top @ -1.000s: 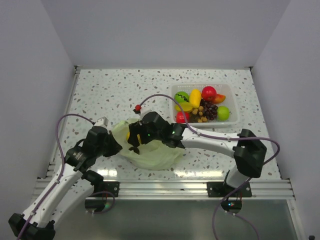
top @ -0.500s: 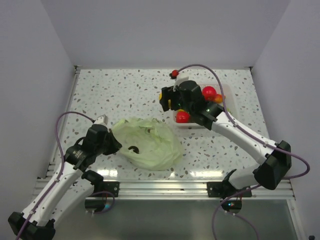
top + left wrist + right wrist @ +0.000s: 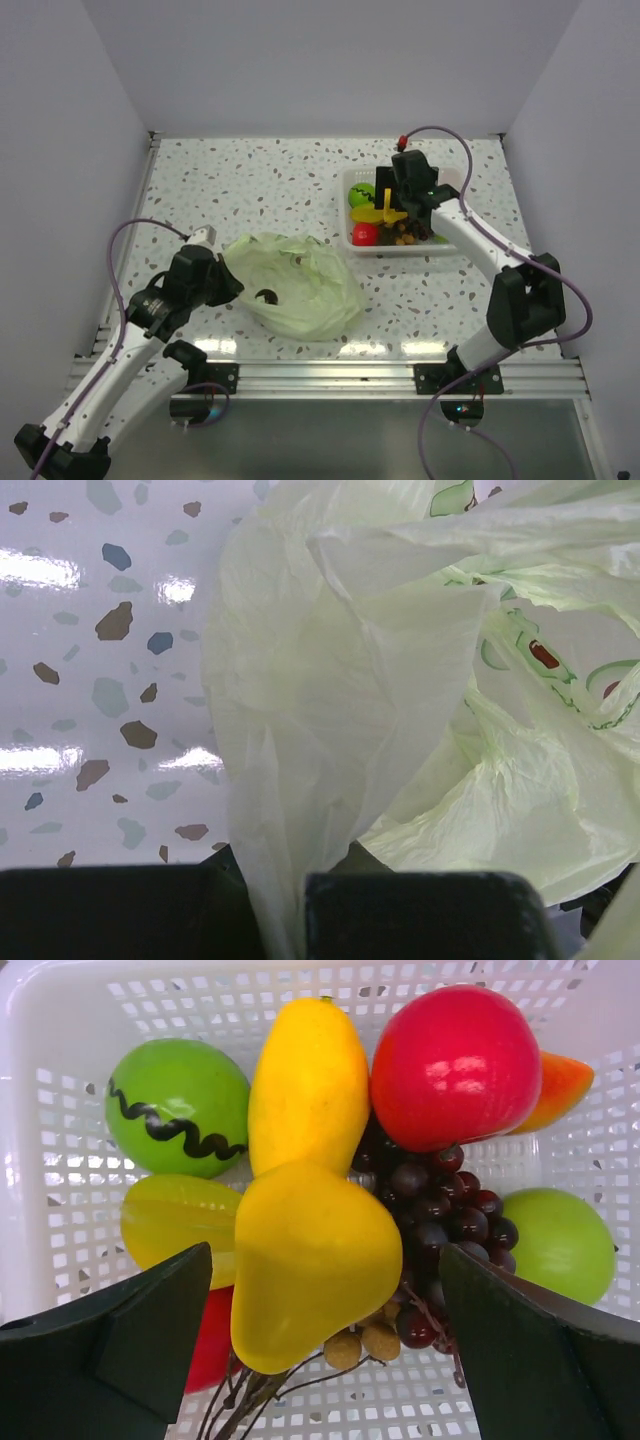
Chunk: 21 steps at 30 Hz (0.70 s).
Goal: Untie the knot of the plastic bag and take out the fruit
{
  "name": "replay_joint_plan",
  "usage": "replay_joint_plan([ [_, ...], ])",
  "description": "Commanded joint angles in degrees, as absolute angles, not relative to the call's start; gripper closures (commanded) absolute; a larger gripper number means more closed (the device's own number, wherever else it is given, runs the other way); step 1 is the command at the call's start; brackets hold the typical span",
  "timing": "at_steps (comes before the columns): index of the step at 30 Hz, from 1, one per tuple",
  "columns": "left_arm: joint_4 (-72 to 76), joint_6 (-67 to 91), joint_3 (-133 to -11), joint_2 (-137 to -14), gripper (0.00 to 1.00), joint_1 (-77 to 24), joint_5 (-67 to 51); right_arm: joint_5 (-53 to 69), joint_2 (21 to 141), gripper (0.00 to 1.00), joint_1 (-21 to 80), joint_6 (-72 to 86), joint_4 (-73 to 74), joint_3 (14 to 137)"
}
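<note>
The pale green bag (image 3: 300, 285) lies crumpled on the table left of centre, its mouth loose; no knot shows. My left gripper (image 3: 218, 283) is shut on the bag's left edge, and the plastic (image 3: 330, 680) runs down between its fingers (image 3: 285, 905). My right gripper (image 3: 393, 205) hangs over the white basket (image 3: 400, 250), open (image 3: 330, 1350). A yellow pear (image 3: 310, 1260) lies between its spread fingers, touching neither, on top of the fruit pile. Below it are a dark grape bunch (image 3: 445, 1220), a round red fruit (image 3: 455, 1065) and a long yellow fruit (image 3: 310, 1080).
The basket (image 3: 60, 1020) also holds a green ball with a zigzag stripe (image 3: 175, 1105), a lime green apple (image 3: 560, 1245), an orange piece (image 3: 560, 1085) and a yellow-green piece (image 3: 170, 1225). A small dark curved shape (image 3: 265, 297) shows on the bag. White walls enclose the table.
My right gripper has carried the yellow pear from the bag across to the basket and opened; the pear now rests on the pile. The left gripper still holds the bag's edge.
</note>
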<state>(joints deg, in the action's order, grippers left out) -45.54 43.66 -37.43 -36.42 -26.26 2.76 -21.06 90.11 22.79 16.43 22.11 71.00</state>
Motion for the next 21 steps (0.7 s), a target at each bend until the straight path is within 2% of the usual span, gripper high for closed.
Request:
replay_joint_plan([
  [1,-44.91,41.92,-40.25,-36.91,1.00,-26.02,2.46,-18.55,87.37,0.01,23.38,15.91,24.17,74.80],
  [6,-43.51,42.19,-40.17,-37.53,1.00,-26.02,1.32,-14.08,79.39,0.01,25.48,15.56,26.27,74.71],
  [9,-41.58,42.63,-42.62,-39.37,1.00,-26.02,0.27,-4.60,75.34,0.01,29.35,14.68,25.15,73.92],
  [10,-40.96,42.45,-43.58,-40.85,1.00,-26.02,0.26,2.83,74.71,0.01,31.97,14.42,23.31,73.57],
  [14,-38.50,40.70,-51.39,-45.96,1.00,-26.10,-3.15,11.76,74.00,0.09,41.64,13.80,21.10,74.09],
  [17,-39.37,40.25,-52.65,-46.85,1.00,-26.10,-5.18,13.71,76.28,0.14,47.54,16.07,19.52,74.01],
  [21,-42.18,42.62,-44.58,-41.06,1.00,-26.10,-3.25,11.61,80.32,0.18,52.02,18.80,17.23,71.90],
])
